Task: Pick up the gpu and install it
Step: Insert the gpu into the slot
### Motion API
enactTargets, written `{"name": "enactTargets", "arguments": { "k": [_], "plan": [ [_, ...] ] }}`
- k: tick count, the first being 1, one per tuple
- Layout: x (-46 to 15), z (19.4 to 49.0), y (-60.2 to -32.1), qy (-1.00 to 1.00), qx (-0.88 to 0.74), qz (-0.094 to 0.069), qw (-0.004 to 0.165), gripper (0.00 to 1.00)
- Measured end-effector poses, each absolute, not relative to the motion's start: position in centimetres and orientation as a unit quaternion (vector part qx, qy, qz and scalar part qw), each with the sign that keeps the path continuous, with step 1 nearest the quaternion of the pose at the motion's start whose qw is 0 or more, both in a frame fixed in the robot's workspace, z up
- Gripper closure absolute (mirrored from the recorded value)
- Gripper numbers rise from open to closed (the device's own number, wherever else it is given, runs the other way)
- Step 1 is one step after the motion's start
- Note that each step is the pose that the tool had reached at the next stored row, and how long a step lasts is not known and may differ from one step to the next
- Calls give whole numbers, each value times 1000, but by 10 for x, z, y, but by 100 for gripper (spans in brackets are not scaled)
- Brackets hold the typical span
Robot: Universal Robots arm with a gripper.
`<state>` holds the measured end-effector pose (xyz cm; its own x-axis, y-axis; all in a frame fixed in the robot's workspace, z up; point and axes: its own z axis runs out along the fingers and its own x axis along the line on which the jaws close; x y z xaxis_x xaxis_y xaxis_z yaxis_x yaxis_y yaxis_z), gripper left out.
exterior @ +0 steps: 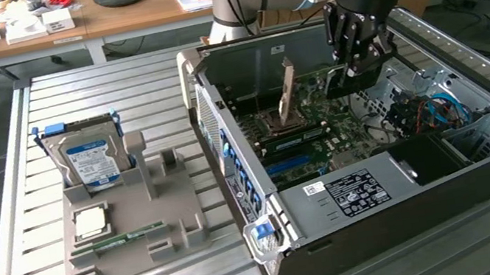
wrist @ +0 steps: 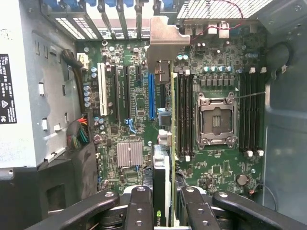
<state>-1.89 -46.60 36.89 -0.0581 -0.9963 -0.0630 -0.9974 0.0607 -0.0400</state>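
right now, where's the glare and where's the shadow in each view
Exterior view: the table slats are bright, the case interior is shaded around the gripper. Wrist view: the mesh panel washes out white, the motherboard is evenly lit, the fingers holding the gpu sit dark.

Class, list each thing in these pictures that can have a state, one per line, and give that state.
gripper: shut on the gpu
gpu: held on edge inside the computer case, over the motherboard
computer case: lying on its side, open
hard drive: standing on end in the grey holder
RAM stick: standing on its long edge in the grey holder
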Motion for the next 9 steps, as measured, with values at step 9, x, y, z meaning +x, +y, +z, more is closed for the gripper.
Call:
{"name": "enactTargets", "arguments": {
  "k": [9],
  "plan": [
    [-19,365,-466,727,-685,7,37,73]
  ]
}}
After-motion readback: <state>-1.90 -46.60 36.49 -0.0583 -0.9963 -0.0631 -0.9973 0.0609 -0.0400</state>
